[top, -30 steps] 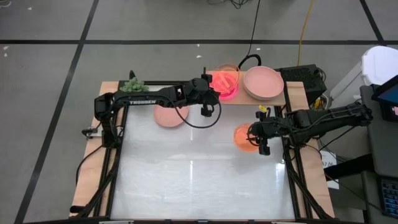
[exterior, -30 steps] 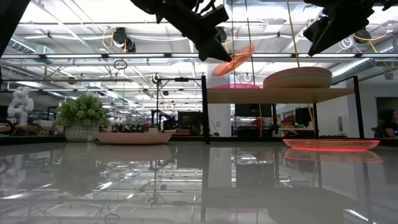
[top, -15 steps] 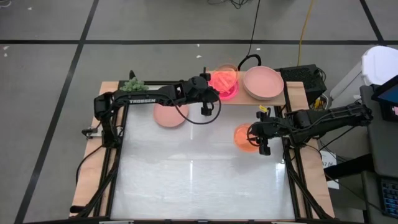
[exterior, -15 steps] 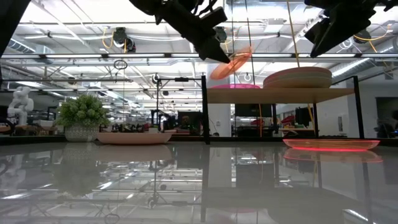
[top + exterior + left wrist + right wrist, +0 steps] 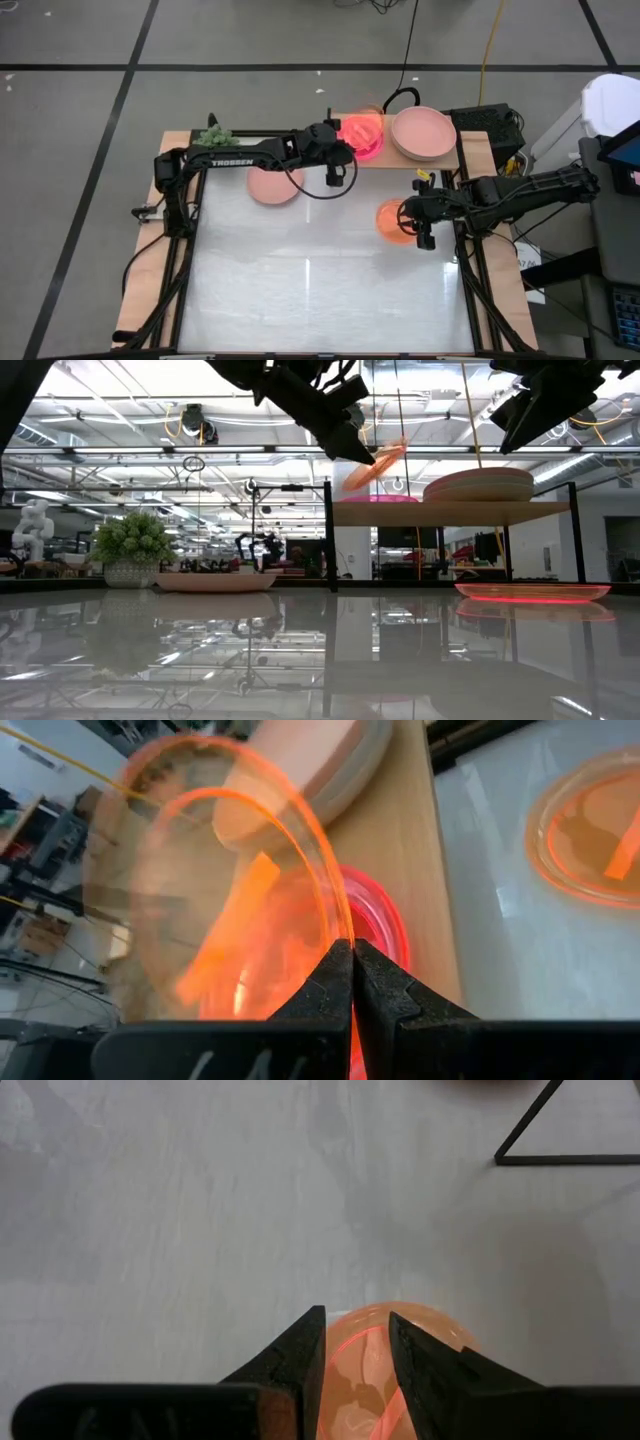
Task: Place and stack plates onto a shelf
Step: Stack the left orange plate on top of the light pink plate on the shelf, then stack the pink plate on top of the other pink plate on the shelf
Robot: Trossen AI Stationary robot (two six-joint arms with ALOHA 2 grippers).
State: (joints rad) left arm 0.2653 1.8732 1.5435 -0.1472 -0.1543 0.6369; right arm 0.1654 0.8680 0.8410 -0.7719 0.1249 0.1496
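My left gripper [image 5: 340, 148] is shut on a translucent orange plate [image 5: 377, 460], tilted in the air above the left half of the wood-topped shelf [image 5: 450, 513]. A neon pink plate [image 5: 375, 499] lies flat on the shelf below it. A stack of large salmon and beige plates [image 5: 423, 132] sits on the shelf's right half. Another orange plate [image 5: 390, 220] lies flat on the table, and my right gripper [image 5: 408, 222] hovers open above it [image 5: 355, 1320], well clear in the low view. A salmon plate [image 5: 272, 186] rests on the table to the left. My left gripper [image 5: 352, 955] pinches the orange plate's rim [image 5: 335, 925] between its two fingertips, at the edge nearest the arm. The fingers come slanting down from the table's left side. The plate is lifted clear and tilted, its far edge higher, above the pink plate [image 5: 385, 920].
A small spiky green plant [image 5: 212, 137] stands at the table's far left corner. The shelf's dark side supports [image 5: 329, 535] stand along the far edge. Cables and a black box [image 5: 490, 125] lie beyond the shelf. The table's near half [image 5: 320, 290] is open white surface.
My left gripper, with the orange plate, has edged slightly toward the shelf. The plate has stayed tilted and shows motion blur now. My right arm has kept still.
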